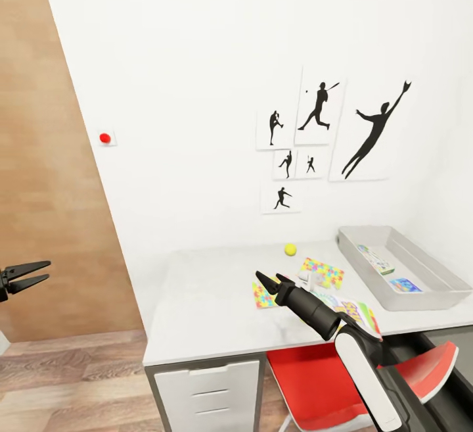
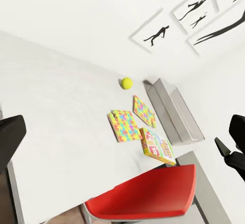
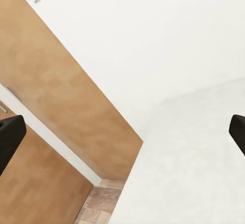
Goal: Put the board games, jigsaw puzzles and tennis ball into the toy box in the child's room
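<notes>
In the head view the right gripper [image 1: 270, 279] hangs over the middle of the white table [image 1: 197, 307], its fingers wide apart and holding nothing, just above the nearer jigsaw puzzle [image 1: 264, 295]. The second puzzle [image 1: 322, 272] lies right of it, the tennis ball [image 1: 290, 249] behind them near the wall, and one board game [image 1: 351, 310] at lower right, partly behind the forearm. The toy box [image 1: 420, 264] at the right of the frame already holds two game boxes. The left gripper [image 1: 26, 275], at the left edge, is wide open and empty. A thin slab lying flat is hard to pinch, so sliding the puzzle toward the table edge first would probably give the fingers a better purchase.
</notes>
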### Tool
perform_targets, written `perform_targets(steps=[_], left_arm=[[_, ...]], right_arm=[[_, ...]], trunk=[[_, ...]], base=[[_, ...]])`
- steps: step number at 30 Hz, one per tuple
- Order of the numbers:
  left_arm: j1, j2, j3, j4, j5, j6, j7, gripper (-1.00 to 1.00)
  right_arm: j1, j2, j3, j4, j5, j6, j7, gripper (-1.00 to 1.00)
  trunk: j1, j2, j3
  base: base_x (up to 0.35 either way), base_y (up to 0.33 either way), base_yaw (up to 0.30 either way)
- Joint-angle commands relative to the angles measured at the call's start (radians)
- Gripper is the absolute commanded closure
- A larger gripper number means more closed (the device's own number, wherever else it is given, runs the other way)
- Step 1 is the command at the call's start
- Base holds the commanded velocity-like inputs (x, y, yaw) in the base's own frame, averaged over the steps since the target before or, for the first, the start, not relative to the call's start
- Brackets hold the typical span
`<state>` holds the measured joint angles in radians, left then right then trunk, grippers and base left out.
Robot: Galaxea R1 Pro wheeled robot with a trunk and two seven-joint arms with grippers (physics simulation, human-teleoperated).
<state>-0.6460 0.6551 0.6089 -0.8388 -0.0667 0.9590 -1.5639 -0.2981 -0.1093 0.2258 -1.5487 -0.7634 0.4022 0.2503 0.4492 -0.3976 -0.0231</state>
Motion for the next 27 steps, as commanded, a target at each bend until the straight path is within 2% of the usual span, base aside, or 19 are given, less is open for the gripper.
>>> perform_targets(steps=[1,10,14,16,18,19,21,23,25,27], left_arm=[[-0.001,0.0,0.002,0.0,-0.007,0.01,-0.007,-1.0],[-0.001,-0.001,0.002,0.0,-0.007,0.01,-0.007,-1.0],[-0.001,-0.001,0.002,0.0,-0.008,0.01,-0.007,-1.0],[-0.001,-0.001,0.002,0.0,-0.008,0.01,-0.007,-1.0],[-0.001,-0.001,0.002,0.0,-0.007,0.01,-0.007,-1.0],[-0.001,0.0,0.002,0.0,-0.007,0.01,-0.007,-1.0],[-0.001,0.0,0.002,0.0,-0.007,0.01,-0.007,-1.0],[-0.001,-0.001,0.001,0.0,-0.008,0.01,-0.007,-1.0],[-0.001,-0.002,0.001,0.0,-0.008,0.01,-0.007,-1.0],[-0.001,-0.004,0.0,0.0,-0.009,0.01,-0.007,-1.0]], right_arm=[[-0.001,0.0,0.001,-0.001,-0.007,0.004,-0.001,-1.0],[-0.001,0.002,0.003,-0.001,-0.006,0.007,-0.014,-1.0],[-0.001,0.005,0.005,-0.001,-0.006,0.015,-0.053,-1.0],[-0.002,0.007,0.005,-0.001,-0.008,0.02,-0.11,-1.0],[-0.002,0.009,0.005,-0.006,-0.008,0.035,-0.21,-1.0],[-0.002,0.009,0.006,-0.007,-0.008,0.041,-0.236,-1.0],[-0.002,0.025,0.006,-0.008,-0.01,0.073,-0.332,-1.0],[-0.003,0.05,0.006,-0.007,-0.01,0.096,-0.396,-1.0],[-0.025,0.096,0.007,-0.005,-0.009,0.143,-0.481,-1.0],[-0.108,0.141,0.008,0.007,-0.011,0.234,-0.58,-1.0]], trunk=[[0.001,-0.002,-0.002],[0.001,-0.002,-0.002],[0.001,-0.002,-0.002],[0.001,-0.002,-0.002],[0.001,-0.002,-0.002],[0.001,-0.002,-0.002],[0.001,-0.002,-0.002],[0.001,-0.002,-0.002],[0.001,-0.002,-0.002],[0.001,-0.002,-0.002]], base=[[0.024,0.026,0.0],[0.018,-0.005,0.0],[0.054,-0.055,0.0],[0.019,-0.02,0.0],[0.009,-0.009,0.0],[0.006,-0.006,0.0],[0.003,-0.003,0.0],[0.001,-0.001,0.0],[0.0,0.0,0.0],[0.0,0.0,0.0]])
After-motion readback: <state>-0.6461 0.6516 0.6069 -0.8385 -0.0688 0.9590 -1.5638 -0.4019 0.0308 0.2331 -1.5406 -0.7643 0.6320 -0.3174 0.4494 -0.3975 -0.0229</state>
